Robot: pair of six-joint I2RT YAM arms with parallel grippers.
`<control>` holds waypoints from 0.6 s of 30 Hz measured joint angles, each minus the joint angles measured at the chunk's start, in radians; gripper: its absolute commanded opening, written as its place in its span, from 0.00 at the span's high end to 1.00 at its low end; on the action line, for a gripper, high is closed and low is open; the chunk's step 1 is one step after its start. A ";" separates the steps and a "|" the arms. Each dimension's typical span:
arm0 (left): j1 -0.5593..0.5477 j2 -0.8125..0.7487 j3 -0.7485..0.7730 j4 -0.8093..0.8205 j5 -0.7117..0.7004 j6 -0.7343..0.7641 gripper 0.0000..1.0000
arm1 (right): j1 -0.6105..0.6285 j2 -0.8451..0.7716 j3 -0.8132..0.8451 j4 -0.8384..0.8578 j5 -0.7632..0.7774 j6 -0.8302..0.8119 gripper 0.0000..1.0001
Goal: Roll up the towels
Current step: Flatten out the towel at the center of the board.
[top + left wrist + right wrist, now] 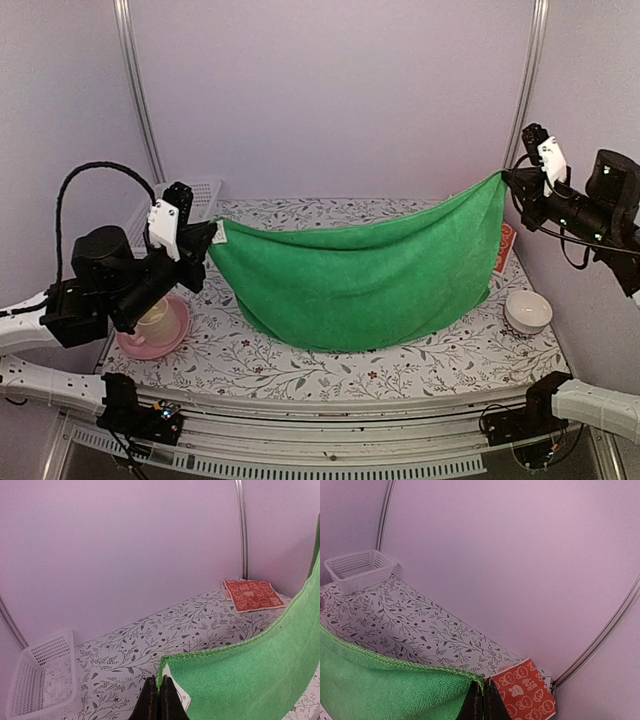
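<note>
- Across the middle of the top view, the green towel (360,275) hung spread between the two arms and sagged in a broad curve. Its top edge ran from centre left up to the upper right. Its lowest fold came down close to the table (300,365); whether it touched could not be told.
- At centre left of that view, the left gripper (215,232) pinched the towel's left corner. In the left wrist view its dark fingertips were pressed together at the bottom centre on the hemmed corner, with a white label just right of them.
- At the upper right, the right gripper (507,178) held the opposite corner higher up. The right wrist view showed its fingers clamped shut on the green hem at the bottom centre.
- Behind the hanging cloth, at the right edge of the top view, the orange-red towel (503,250) lay folded flat on the table, mostly hidden. The wrist views showed its white printed figures, near the back corner post.
- Beneath everything, the table carried a white covering with a leafy floral print.
- In the upper left, a white basket (200,195) sat at the table's back corner.
- At the lower left, a cream cup (155,322) stood on a pink saucer (150,345), partly behind the left arm.
- At the lower right, a white bowl (527,310) stood apart from the towel.
</note>
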 measured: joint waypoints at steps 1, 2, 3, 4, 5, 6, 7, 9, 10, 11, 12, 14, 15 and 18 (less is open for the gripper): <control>0.002 0.025 0.013 -0.011 -0.034 -0.016 1.00 | 0.000 0.022 -0.011 0.010 0.003 0.003 0.98; 0.008 0.048 0.023 -0.021 -0.066 -0.034 1.00 | 0.000 0.053 -0.029 0.025 0.009 0.005 0.98; 0.016 0.080 0.034 -0.038 -0.085 -0.058 1.00 | 0.000 0.096 -0.048 0.040 0.019 0.006 0.98; 0.039 0.108 0.041 -0.053 -0.094 -0.081 1.00 | 0.000 0.145 -0.066 0.056 0.030 0.007 0.98; 0.058 0.134 0.044 -0.066 -0.101 -0.100 1.00 | 0.000 0.205 -0.084 0.074 0.042 0.007 0.98; 0.099 0.172 0.044 -0.085 -0.100 -0.121 1.00 | 0.000 0.272 -0.098 0.089 0.055 0.007 0.98; 0.129 0.196 0.044 -0.097 -0.097 -0.135 1.00 | 0.000 0.344 -0.109 0.102 0.066 0.006 0.98; 0.207 0.248 0.041 -0.102 -0.084 -0.150 1.00 | -0.002 0.480 -0.119 0.123 0.094 0.005 0.98; 0.248 0.273 0.040 -0.096 -0.071 -0.153 1.00 | -0.002 0.530 -0.119 0.138 0.106 0.003 0.98; 0.290 0.301 0.040 -0.085 -0.054 -0.155 1.00 | -0.004 0.584 -0.115 0.161 0.119 0.000 0.98; 0.323 0.328 0.040 -0.071 -0.043 -0.154 1.00 | -0.007 0.647 -0.102 0.184 0.135 -0.005 0.98; 0.403 0.421 0.066 -0.050 -0.001 -0.147 1.00 | -0.016 0.752 -0.061 0.217 0.152 -0.012 0.98; 0.438 0.483 0.095 -0.042 0.018 -0.140 1.00 | -0.023 0.800 -0.032 0.232 0.158 -0.015 0.98; 0.517 0.670 0.200 -0.023 0.079 -0.116 1.00 | -0.055 0.933 0.084 0.274 0.164 -0.016 0.98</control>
